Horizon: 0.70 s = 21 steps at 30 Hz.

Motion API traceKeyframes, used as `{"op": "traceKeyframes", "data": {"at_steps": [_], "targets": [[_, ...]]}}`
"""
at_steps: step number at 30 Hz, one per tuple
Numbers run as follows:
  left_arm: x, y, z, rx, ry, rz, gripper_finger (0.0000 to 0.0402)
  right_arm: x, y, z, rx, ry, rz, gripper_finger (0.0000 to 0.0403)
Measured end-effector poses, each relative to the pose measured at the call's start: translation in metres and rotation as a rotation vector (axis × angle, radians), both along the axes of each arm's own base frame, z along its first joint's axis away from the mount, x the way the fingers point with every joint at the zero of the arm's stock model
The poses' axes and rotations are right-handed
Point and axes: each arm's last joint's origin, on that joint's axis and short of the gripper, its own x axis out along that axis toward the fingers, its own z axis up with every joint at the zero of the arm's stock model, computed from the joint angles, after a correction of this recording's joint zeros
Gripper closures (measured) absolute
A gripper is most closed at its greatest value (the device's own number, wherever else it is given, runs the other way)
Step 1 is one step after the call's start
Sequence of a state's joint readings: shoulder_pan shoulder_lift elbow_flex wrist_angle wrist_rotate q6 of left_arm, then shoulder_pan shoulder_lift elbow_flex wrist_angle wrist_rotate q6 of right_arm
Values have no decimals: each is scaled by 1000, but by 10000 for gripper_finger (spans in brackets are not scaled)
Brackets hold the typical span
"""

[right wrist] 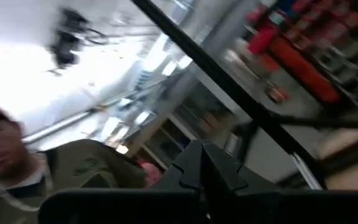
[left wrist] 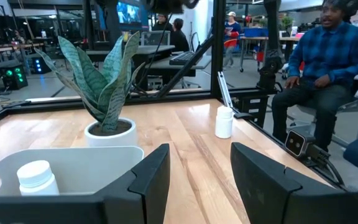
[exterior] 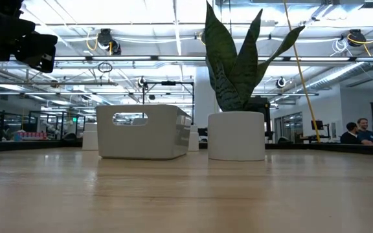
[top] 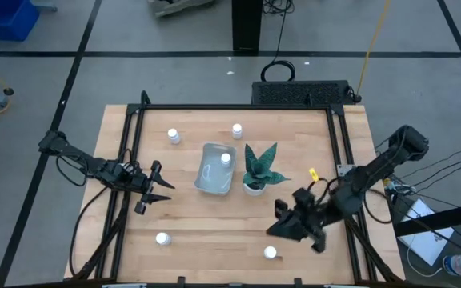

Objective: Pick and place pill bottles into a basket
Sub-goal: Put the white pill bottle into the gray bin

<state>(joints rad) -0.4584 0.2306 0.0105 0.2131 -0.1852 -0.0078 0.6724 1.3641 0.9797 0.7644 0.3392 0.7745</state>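
Note:
The pale grey-blue basket stands mid-table with one white pill bottle upright inside it; both also show in the left wrist view, the basket and the bottle. Two bottles stand at the far side, and two near the front edge. My left gripper is open and empty, left of the basket. My right gripper is shut and empty, tipped upward, just beyond the front right bottle.
A small white pot with a green spiky plant stands right of the basket. A black frame borders the table. In the left wrist view, a person in a blue shirt sits beyond the table's edge.

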Motion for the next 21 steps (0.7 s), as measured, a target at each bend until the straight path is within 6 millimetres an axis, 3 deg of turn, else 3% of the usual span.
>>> {"op": "traceKeyframes", "data": {"at_steps": [5,11,21], "targets": [[0,0,0,0,0,0,227,23,22,27,-12,257,-59,403],[0,0,0,0,1,0,227,41,31,57,-22,398,-111,403],[0,0,0,0,1,0,227,86,31,43,-8,783,-59,403]]}}
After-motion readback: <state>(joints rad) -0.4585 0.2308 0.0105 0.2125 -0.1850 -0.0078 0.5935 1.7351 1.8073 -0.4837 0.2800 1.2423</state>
